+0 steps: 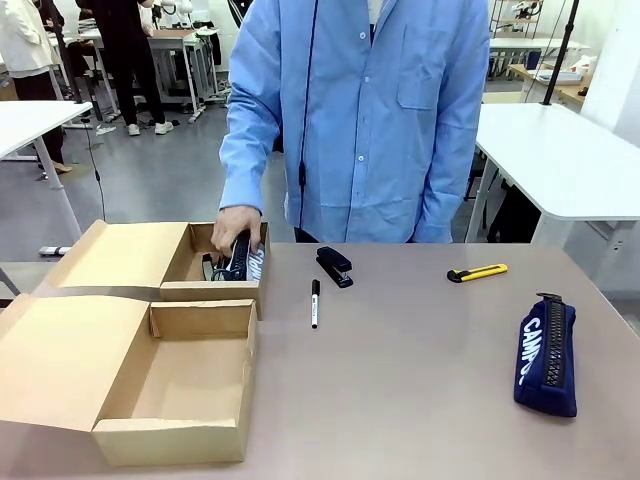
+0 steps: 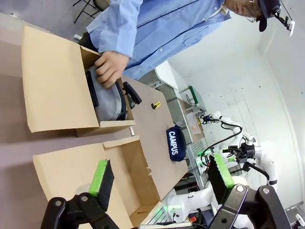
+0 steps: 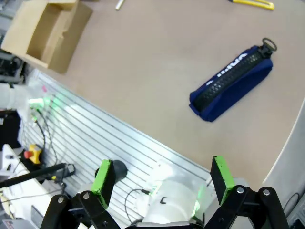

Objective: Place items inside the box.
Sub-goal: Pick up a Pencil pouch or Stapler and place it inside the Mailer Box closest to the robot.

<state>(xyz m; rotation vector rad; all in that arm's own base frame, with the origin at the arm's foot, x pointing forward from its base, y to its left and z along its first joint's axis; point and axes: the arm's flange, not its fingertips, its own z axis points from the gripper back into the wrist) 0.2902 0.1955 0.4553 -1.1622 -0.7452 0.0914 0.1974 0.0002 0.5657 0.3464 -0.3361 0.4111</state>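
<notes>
2 cardboard boxes stand open at the left of the worktop (image 1: 420,390), flaps folded out to the left: far box (image 1: 210,292) and near box (image 1: 170,440), one just behind the other. A person in a blue shirt stands at the far side. The person's hand (image 1: 235,228) reaches down into the far box and rests on the grey pouch (image 2: 107,102), which lies inside that box with its black zip showing. 4 items lie out on the worktop. The stapler (image 1: 334,266) is just right of the far box. The marker (image 1: 315,302) lies just in front of the stapler, apart from it. The knife (image 1: 477,272) is farther right, toward the far edge. The navy pouch (image 1: 547,355) lies near the right edge, zip up, with white lettering "CAMPUS" on its side. Left claw (image 2: 161,175): jaws spread wide, green pads facing each other, nothing between them; it is held up short of the near box, on the robot's side. Right claw (image 3: 162,174): jaws likewise spread wide and gripping nothing; it hangs over the robot-side edge of the worktop, well apart from the navy pouch.
</notes>
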